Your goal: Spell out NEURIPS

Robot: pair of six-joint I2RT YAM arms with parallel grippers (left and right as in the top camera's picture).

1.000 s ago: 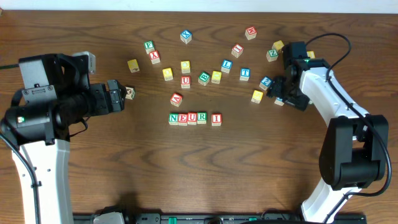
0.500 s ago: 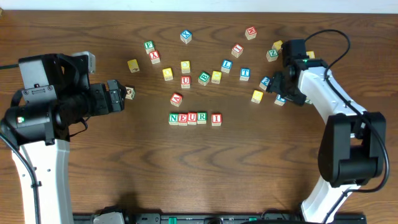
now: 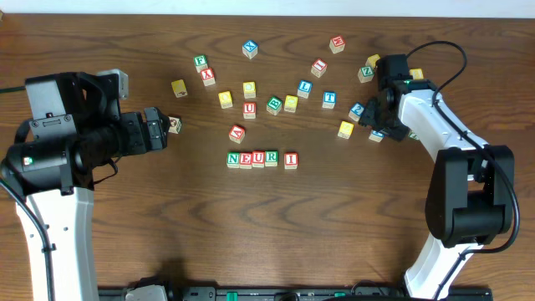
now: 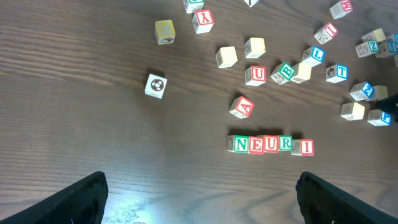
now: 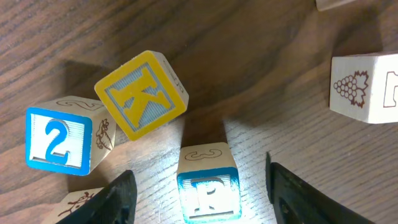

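Risk at pickup: the right jaws stand apart, one on each side of the P cube (image 5: 208, 190), neither touching it. The K cube (image 5: 142, 94) lies askew at eleven o'clock of it and the 2 cube (image 5: 62, 140) at ten o'clock — both near one jaw. An off-centre squeeze would likely twist the P cube or knock those neighbours. The NEURI row (image 3: 262, 159) sits on the desk (image 3: 334, 226), well apart at nine o'clock of the P cube in the overhead view; a skewed grip could disturb it at placement. The left jaws hang wide apart, empty.
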